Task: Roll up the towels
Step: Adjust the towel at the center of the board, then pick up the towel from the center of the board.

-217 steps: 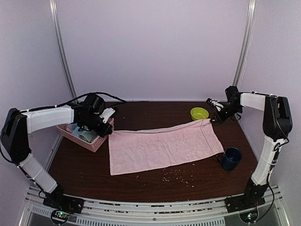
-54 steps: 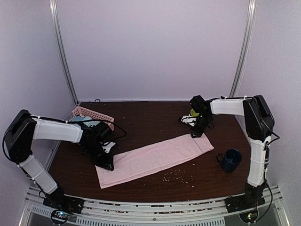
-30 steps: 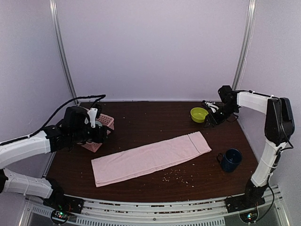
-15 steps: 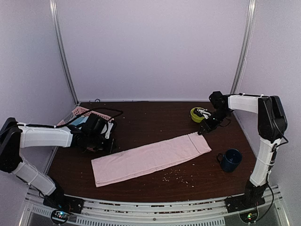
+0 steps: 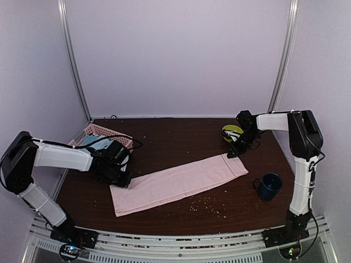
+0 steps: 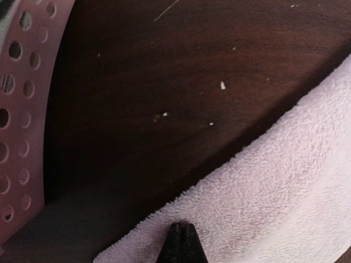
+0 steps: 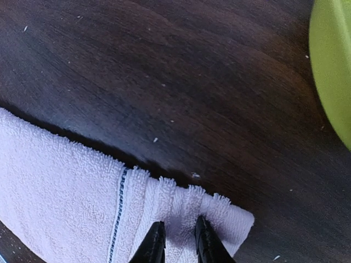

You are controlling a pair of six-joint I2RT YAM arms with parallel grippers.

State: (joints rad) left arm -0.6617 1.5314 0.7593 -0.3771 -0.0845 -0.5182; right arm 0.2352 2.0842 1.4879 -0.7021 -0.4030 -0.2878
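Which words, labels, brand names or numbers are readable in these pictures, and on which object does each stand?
None: no view shows readable text. The pink towel carries only a blue stitched line; the pink basket, green bowl and blue mug show no print.

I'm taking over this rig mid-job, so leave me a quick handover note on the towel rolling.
Left gripper: shut at the left end of the pink towel; whether it holds cloth is unclear.
Right gripper: pinching that towel's far right corner.
Towel: flat long strip across the table. More cloth lies in the pink basket.
Done: nothing rolled yet.
Left: all the rolling.
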